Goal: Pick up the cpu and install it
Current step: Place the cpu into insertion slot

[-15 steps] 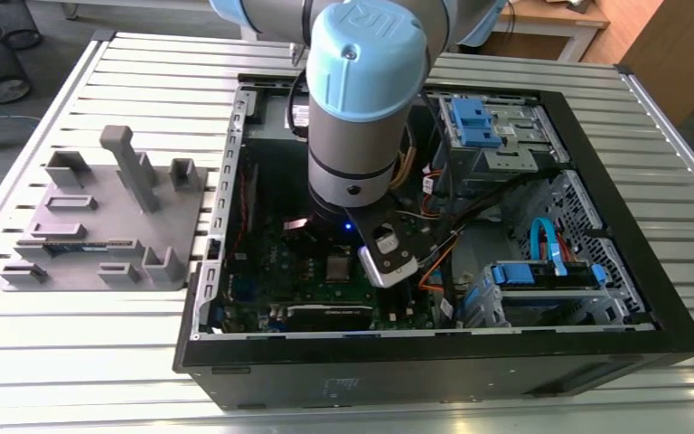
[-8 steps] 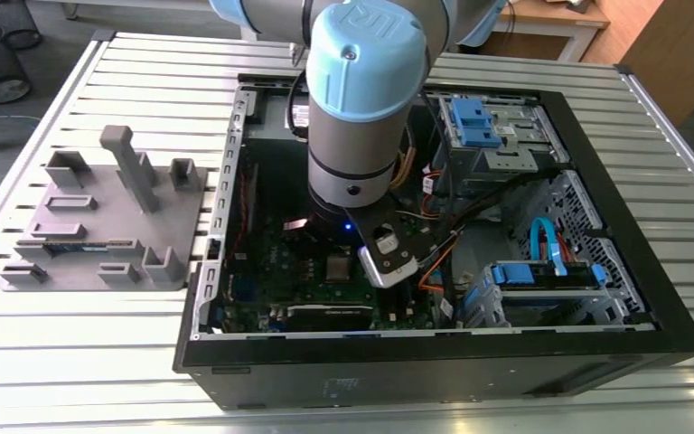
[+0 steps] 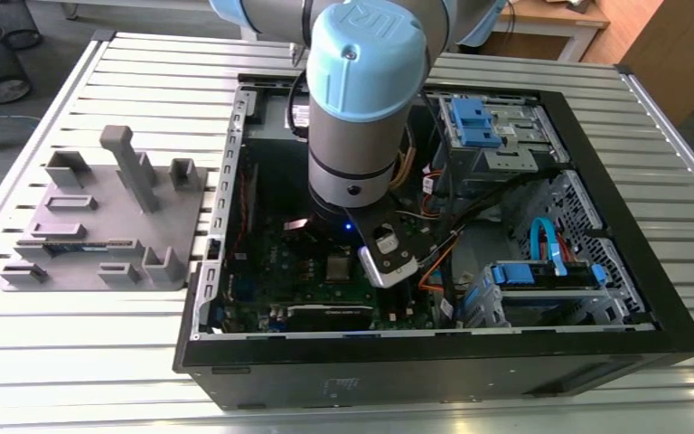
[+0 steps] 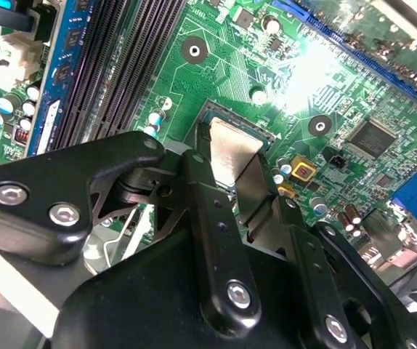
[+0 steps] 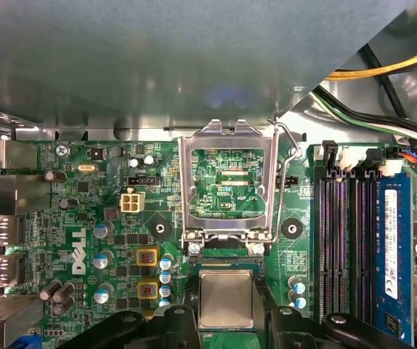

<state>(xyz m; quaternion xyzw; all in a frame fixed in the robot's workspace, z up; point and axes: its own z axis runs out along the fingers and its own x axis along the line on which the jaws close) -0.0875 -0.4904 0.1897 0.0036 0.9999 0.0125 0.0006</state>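
The cpu point(image 5: 225, 298), a small square chip with a shiny silver top, lies level over the socket on the green motherboard point(image 5: 107, 196). My gripper point(image 5: 225, 314) is shut on it, one black finger point(image 5: 183, 314) against each of two opposite edges. In the second wrist view the cpu point(image 4: 232, 145) shows between the fingertips point(image 4: 200, 171), right above the socket's dark rim. The silver socket frame point(image 5: 228, 134) stands flipped open beside it, with its lever wire raised. In the exterior view my arm point(image 3: 353, 108) reaches down into the open computer case point(image 3: 636, 298).
Black memory slots point(image 5: 346, 240) and a blue memory stick point(image 5: 391, 240) run beside the socket. Yellow and black cables point(image 5: 383, 69) cross a corner of the case. A grey fixture plate point(image 3: 94, 217) with upright blocks sits on the slatted table at the exterior view's left.
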